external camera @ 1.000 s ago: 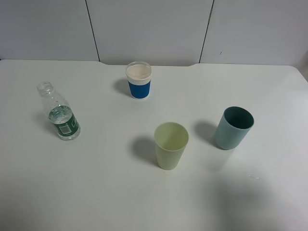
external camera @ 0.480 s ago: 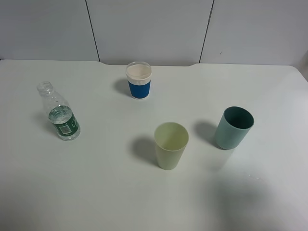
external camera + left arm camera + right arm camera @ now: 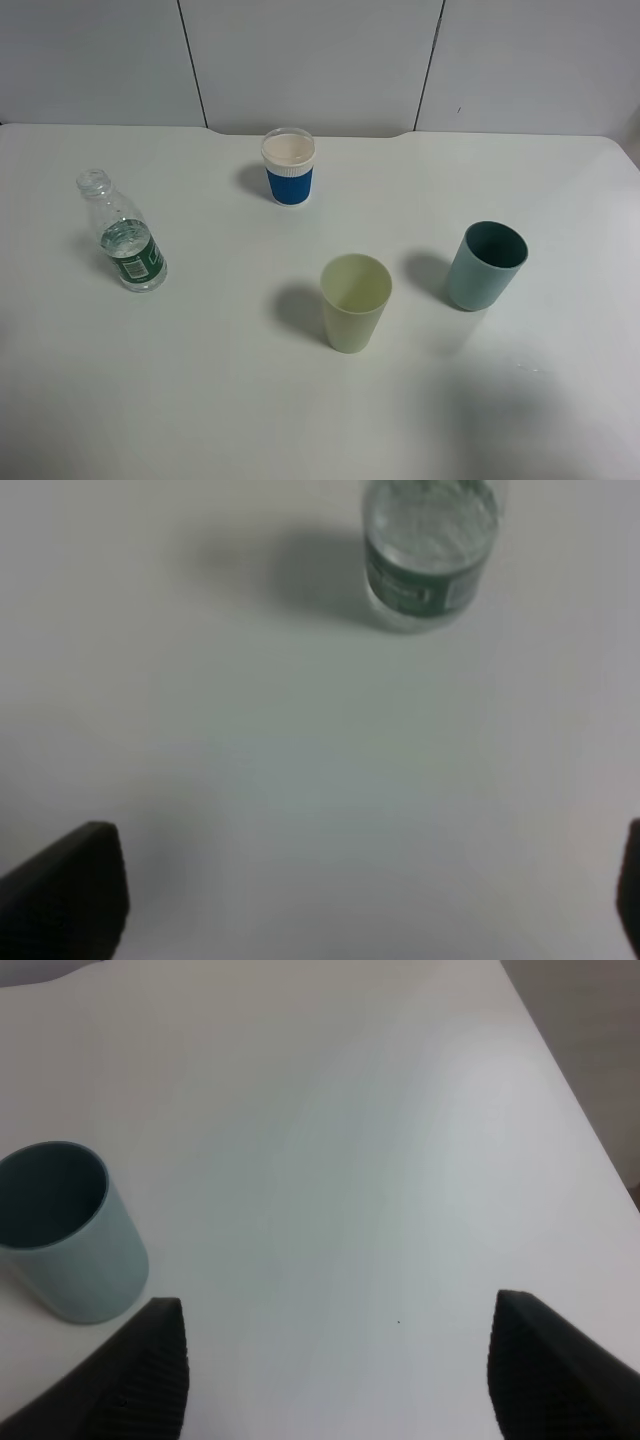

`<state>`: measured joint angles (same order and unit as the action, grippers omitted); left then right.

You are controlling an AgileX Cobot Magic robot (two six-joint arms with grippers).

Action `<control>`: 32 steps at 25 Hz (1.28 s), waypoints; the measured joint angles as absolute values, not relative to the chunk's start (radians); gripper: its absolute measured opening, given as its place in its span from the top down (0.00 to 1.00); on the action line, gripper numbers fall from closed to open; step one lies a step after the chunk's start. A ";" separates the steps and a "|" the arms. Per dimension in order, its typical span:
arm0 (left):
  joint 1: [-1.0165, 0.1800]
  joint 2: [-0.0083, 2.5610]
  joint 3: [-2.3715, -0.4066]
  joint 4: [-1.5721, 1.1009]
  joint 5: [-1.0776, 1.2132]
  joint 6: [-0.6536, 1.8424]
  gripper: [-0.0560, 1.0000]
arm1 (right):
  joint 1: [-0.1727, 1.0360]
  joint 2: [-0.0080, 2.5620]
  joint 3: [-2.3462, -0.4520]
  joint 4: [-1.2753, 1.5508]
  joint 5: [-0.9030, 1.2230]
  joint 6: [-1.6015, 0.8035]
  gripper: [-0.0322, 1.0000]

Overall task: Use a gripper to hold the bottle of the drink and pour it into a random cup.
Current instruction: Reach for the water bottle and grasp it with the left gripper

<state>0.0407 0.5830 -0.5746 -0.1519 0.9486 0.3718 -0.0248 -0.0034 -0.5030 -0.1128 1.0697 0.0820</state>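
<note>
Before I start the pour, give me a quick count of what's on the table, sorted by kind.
Bottles: 1, the clear bottle with the green label
Cups: 3, the yellow-green cup, the teal cup and the blue cup with the white rim
Total: 4

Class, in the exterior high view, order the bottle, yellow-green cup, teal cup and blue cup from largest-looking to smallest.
1. bottle of the drink: tallest, though slim.
2-3. yellow-green cup and teal cup: too alike to rank.
4. blue cup: smallest, though farthest from the camera.
</note>
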 joint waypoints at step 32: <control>-0.174 1.172 -0.421 -0.211 0.448 0.392 0.01 | -0.025 -0.003 -0.503 -0.113 1.070 0.082 0.35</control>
<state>-0.1744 1.1724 -0.4208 -0.2112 0.4480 0.3919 -0.0248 -0.0034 -0.5030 -0.1128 1.0697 0.0820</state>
